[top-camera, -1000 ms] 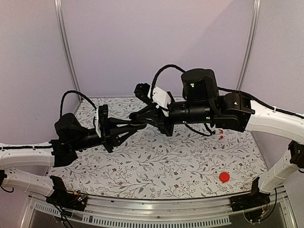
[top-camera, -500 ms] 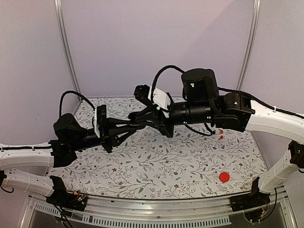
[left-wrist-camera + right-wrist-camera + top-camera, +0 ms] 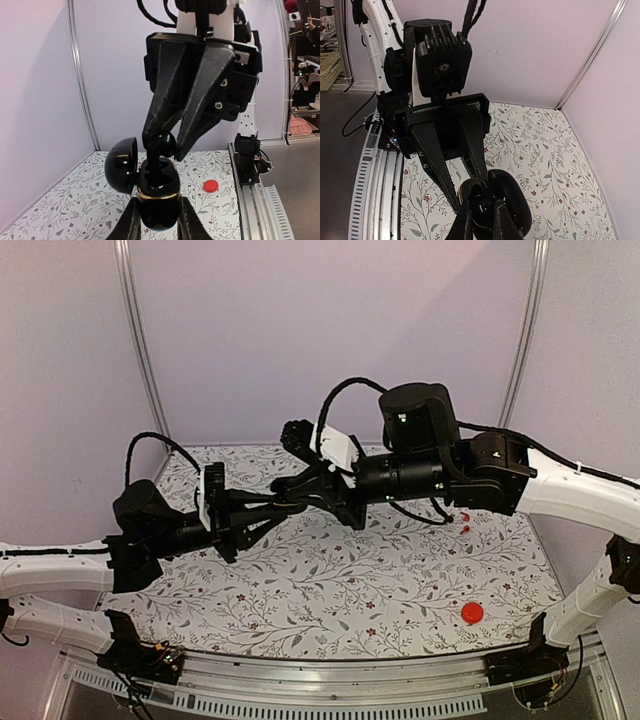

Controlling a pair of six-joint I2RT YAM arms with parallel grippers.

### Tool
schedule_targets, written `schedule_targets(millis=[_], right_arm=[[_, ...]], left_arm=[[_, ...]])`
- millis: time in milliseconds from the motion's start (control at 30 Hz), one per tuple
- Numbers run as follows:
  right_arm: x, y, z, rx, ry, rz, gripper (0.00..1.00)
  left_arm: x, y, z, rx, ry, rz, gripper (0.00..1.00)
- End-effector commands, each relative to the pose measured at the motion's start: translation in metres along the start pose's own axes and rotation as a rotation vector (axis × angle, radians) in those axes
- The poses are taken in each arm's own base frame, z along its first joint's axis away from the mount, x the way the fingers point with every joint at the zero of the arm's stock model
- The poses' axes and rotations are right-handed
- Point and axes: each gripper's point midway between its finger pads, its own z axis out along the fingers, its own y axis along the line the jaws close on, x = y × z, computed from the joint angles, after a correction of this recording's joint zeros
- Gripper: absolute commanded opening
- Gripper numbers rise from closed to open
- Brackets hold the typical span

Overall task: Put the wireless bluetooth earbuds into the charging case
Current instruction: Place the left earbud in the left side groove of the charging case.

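Note:
My left gripper (image 3: 159, 217) is shut on the base of the glossy black charging case (image 3: 159, 195), held upright above the table with its round lid (image 3: 121, 165) hinged open to the left. From above, my right gripper (image 3: 167, 146) is shut on a black earbud (image 3: 161, 144), whose stem reaches down into a socket of the case. In the right wrist view the earbud (image 3: 483, 212) sits between my right fingers (image 3: 464, 224), with the open case (image 3: 512, 197) just beyond. In the top view the two grippers meet at mid-table, left gripper (image 3: 278, 506) against right gripper (image 3: 300, 495).
A flat red disc (image 3: 472, 613) lies near the front right of the floral table (image 3: 330, 580). Two small red bits (image 3: 466, 522) lie under the right arm. Lilac walls close the back and sides, and a metal rail (image 3: 255, 200) runs along the near edge.
Both grips are unchanged. The right gripper has edged slightly toward the left gripper, bringing the earbud a little deeper into the case.

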Motion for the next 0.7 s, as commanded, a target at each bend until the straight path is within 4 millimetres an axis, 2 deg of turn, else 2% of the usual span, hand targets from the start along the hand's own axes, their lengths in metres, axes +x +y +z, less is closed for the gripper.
schedule_targets(millis=[0,167,667], right_arm=[[-0.011,0.002,0.000,-0.019,-0.007,0.002,0.01],[-0.023,0.000,-0.001,-0.001,-0.050,0.010,0.01],[-0.018,0.013,0.009,-0.044,-0.034,0.002,0.01]], left_arm=[[-0.011,-0.009,0.000,0.036,-0.044,0.036,0.19],[-0.009,-0.011,0.001,0.039,-0.041,0.041,0.19],[-0.012,-0.009,0.001,0.022,-0.044,0.038,0.19]])
